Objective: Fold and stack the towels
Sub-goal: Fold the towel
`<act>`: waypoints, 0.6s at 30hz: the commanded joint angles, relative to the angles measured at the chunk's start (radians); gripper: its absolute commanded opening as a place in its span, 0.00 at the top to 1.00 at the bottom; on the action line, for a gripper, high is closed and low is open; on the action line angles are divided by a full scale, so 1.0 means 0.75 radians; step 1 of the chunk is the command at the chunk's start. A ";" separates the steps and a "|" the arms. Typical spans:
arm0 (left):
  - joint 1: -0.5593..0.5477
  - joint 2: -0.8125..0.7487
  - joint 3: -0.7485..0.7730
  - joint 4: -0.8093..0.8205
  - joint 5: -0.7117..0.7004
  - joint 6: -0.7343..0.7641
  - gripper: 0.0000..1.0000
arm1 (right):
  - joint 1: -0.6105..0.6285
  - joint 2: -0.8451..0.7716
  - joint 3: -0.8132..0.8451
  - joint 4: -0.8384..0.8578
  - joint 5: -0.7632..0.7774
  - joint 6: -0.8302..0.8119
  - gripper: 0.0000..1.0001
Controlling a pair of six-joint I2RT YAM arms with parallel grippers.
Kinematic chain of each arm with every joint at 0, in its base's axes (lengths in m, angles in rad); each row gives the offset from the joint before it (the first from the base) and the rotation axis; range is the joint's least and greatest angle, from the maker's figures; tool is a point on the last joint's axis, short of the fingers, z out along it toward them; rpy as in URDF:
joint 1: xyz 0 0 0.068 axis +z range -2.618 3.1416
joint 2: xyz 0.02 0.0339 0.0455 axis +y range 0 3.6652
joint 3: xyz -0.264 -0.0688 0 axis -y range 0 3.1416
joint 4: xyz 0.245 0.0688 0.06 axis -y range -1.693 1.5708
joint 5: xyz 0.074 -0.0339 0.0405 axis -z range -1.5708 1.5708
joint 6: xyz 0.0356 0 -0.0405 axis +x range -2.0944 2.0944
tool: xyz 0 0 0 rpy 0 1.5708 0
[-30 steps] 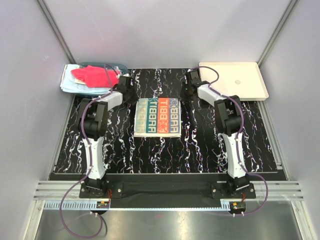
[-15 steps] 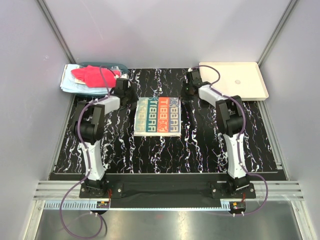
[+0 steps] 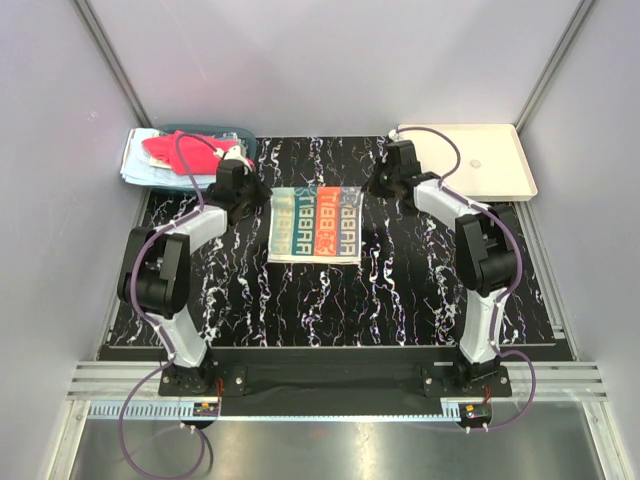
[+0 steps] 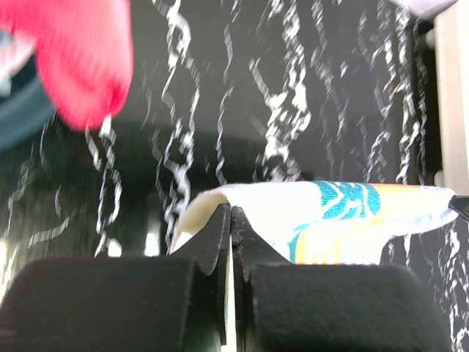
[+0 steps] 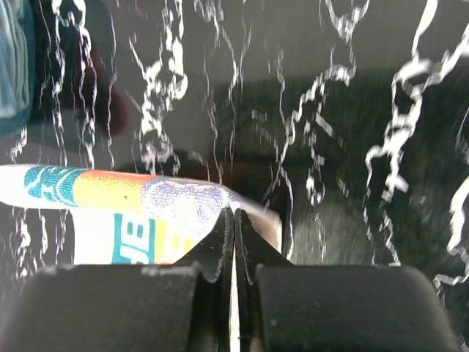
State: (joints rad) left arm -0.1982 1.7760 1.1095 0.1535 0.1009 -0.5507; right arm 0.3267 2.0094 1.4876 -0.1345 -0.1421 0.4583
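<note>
A soft, square striped towel point(image 3: 315, 225), banded teal, orange-red and blue with pale lettering and a cream border, lies spread in the middle of the scene. Its near part is flat, while its far edge is raised, pinched at both far corners. At the far left a plain red-pink towel point(image 3: 185, 152) sits crumpled on a rumpled light blue towel point(image 3: 138, 162).

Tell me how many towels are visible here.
3: a striped towel mid-table; a red towel at the far left; a light blue towel beneath it. Others may lie hidden there.
</note>
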 commanded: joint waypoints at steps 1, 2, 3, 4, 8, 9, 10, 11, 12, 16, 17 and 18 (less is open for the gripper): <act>0.005 -0.104 -0.098 0.061 -0.047 -0.035 1.00 | -0.006 -0.100 -0.142 0.112 -0.040 0.049 0.99; 0.004 -0.118 -0.119 0.061 -0.051 -0.039 1.00 | -0.006 -0.112 -0.171 0.138 -0.056 0.056 1.00; 0.004 -0.128 -0.142 0.063 -0.053 -0.047 1.00 | -0.002 -0.122 -0.198 0.144 -0.062 0.068 1.00; 0.002 -0.140 -0.182 0.069 -0.055 -0.049 1.00 | 0.000 -0.147 -0.251 0.165 -0.064 0.074 1.00; -0.004 -0.220 -0.297 0.102 -0.057 -0.070 1.00 | 0.024 -0.204 -0.376 0.243 -0.064 0.101 1.00; -0.006 -0.230 -0.317 0.108 -0.059 -0.074 1.00 | 0.033 -0.223 -0.394 0.247 -0.060 0.103 1.00; -0.008 -0.239 -0.346 0.112 -0.061 -0.078 1.00 | 0.047 -0.229 -0.427 0.255 -0.052 0.107 1.00; -0.012 -0.245 -0.358 0.112 -0.061 -0.076 1.00 | 0.051 -0.237 -0.443 0.261 -0.044 0.115 1.00; -0.016 -0.261 -0.371 0.114 -0.059 -0.078 1.00 | 0.059 -0.247 -0.459 0.265 -0.042 0.119 1.00; -0.028 -0.298 -0.442 0.125 -0.071 -0.080 1.00 | 0.090 -0.288 -0.537 0.294 -0.021 0.131 1.00; -0.028 -0.304 -0.453 0.127 -0.071 -0.080 1.00 | 0.092 -0.294 -0.545 0.292 -0.011 0.135 1.00; -0.030 -0.312 -0.463 0.127 -0.071 -0.084 1.00 | 0.100 -0.309 -0.554 0.292 -0.005 0.133 1.00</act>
State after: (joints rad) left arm -0.2161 1.5909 0.7849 0.1814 0.0860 -0.6052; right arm 0.3851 1.8416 1.0889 0.0299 -0.1905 0.5472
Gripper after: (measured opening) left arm 0.009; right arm 0.011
